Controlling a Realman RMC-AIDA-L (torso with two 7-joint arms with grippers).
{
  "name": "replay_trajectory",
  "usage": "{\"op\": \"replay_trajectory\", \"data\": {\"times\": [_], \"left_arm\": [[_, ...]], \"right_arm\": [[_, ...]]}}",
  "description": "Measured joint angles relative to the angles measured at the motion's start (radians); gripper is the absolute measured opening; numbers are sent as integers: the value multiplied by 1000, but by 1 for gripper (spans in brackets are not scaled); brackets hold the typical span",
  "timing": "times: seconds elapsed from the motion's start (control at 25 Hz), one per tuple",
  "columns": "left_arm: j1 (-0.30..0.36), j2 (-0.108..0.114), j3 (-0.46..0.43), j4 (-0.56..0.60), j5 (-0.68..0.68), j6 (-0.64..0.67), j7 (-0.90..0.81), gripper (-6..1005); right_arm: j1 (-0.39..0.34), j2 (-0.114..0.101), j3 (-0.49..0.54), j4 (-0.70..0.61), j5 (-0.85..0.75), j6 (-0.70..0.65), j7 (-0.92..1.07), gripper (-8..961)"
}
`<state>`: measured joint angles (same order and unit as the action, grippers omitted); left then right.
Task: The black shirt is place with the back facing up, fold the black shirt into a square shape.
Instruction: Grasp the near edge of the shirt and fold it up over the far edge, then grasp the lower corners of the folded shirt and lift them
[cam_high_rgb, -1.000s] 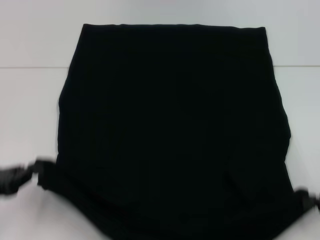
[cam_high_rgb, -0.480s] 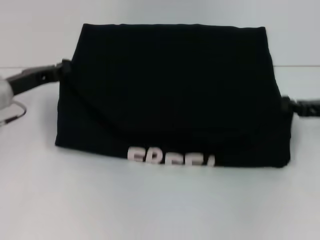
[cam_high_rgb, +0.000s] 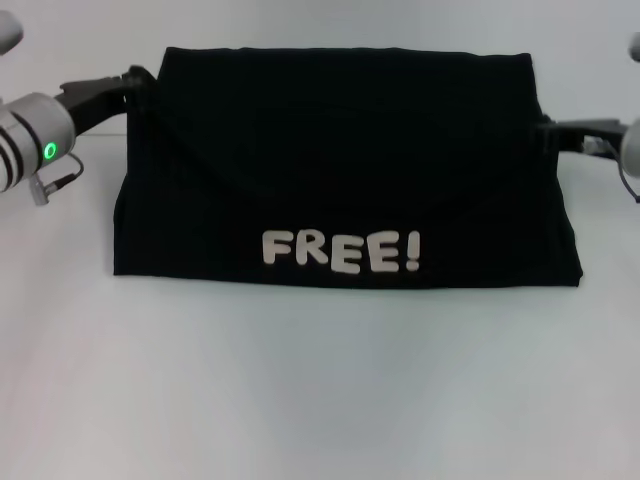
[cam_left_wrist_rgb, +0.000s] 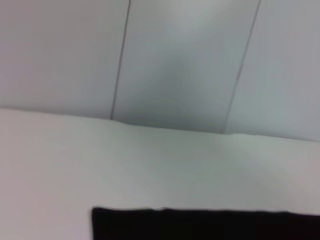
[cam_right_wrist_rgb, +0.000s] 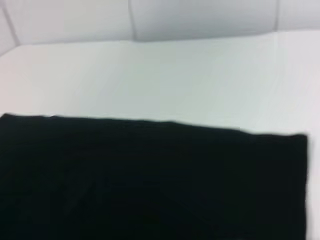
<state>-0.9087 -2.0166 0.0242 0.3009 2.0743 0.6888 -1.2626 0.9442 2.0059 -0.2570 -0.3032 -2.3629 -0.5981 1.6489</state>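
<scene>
The black shirt (cam_high_rgb: 340, 170) lies on the white table, folded over on itself into a wide band. White letters "FREE!" (cam_high_rgb: 340, 251) show on the turned-over part near its front edge. My left gripper (cam_high_rgb: 133, 78) is at the shirt's far left corner, and my right gripper (cam_high_rgb: 543, 133) is at its right edge. Each is shut on a corner of the flap, which sags between them. The shirt's far edge (cam_left_wrist_rgb: 200, 225) shows in the left wrist view. In the right wrist view the shirt (cam_right_wrist_rgb: 150, 180) fills the lower half.
The white table (cam_high_rgb: 320, 400) spreads in front of the shirt and to both sides. A pale panelled wall (cam_left_wrist_rgb: 180, 60) rises behind the table's far edge.
Both grippers have carried the shirt's near hem from the front edge up and away over the shirt. The fold line has moved farther back and the white lettering has come fully into view.
</scene>
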Motion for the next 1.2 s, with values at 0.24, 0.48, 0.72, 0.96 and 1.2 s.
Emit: {"op": "replay_trajectory", "data": {"times": [0.24,0.48,0.72,0.96,1.2], "left_arm": [[-6,-3,-3,-37,-183,-34,149,15],[-2,-4,-5,-54,-258,-47,228,15],[8,-22,-7,-93,-354,-61,381,16],[24,-45,0,-95,-412,-85,436,16],[20,-26,5,-124,-405,-145,430,167]], "right_arm": [[43,8,-15,23,104,102,-63,64],[49,0,-17,34,153,108,-77,70],[46,24,-16,46,165,139,-78,109],[50,47,-29,48,166,154,-74,147],[36,59,-22,39,183,164,-69,186]]}}
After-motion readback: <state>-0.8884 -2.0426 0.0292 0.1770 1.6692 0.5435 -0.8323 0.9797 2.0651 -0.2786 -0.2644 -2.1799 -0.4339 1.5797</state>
